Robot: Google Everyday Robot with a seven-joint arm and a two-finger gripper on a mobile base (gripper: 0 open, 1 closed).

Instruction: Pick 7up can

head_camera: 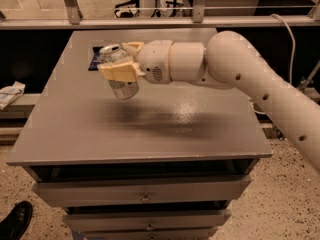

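Observation:
The 7up can (120, 85) is a silver-white drink can, tilted, held in the air above the grey table (150, 129) at its left middle. My gripper (119, 68) is shut on the can, with the cream fingers (116, 72) clamped across its upper part. The white arm reaches in from the right. The can's green band and markings are mostly hidden by the fingers.
A dark blue flat packet (96, 60) lies on the table's back left, behind the can. Drawers (145, 196) sit below the table's front edge. A black shoe (14, 221) shows at the bottom left on the floor. A railing runs behind the table.

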